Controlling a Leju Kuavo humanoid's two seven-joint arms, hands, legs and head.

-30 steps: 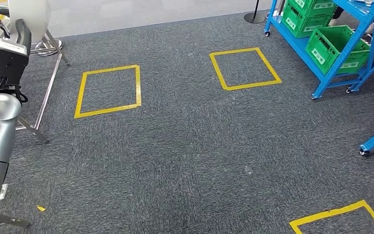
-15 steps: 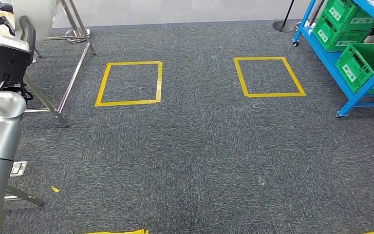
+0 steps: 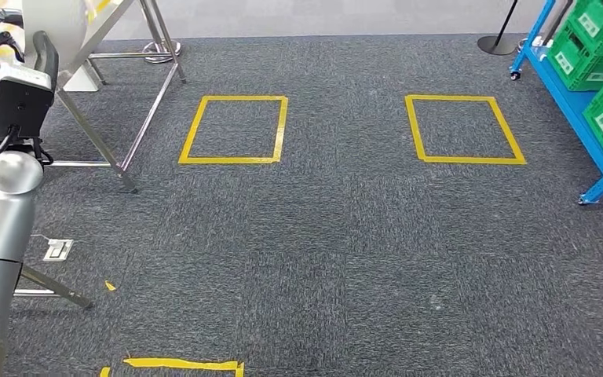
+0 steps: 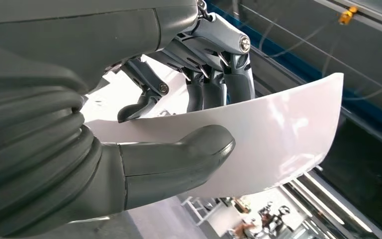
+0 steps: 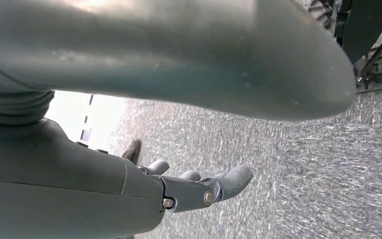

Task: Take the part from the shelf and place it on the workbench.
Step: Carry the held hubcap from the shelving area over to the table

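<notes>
Part point(image 4: 278, 129): thin white curved sheet, pinched along near edge in left hand point(image 4: 169, 124), thumb under, fingers point(image 4: 214, 89) over. Looks light, glossy, likely slippery and flexible; grip near edge risks slipping. In head view, upper left of frame. Right hand point(image 5: 194, 189) holds nothing, fingers apart.

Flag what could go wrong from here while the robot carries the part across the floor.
1. The left robot hand holds the thin curved white plastic part near one end, thumb against fingers, so most of it overhangs; a jolt might loosen it.
2. The slanted silver metal frame legs stand close beside the left arm, so the raised part could clip them.
3. The small white floor plate on the grey carpet lies near the left side and might catch a foot.
</notes>
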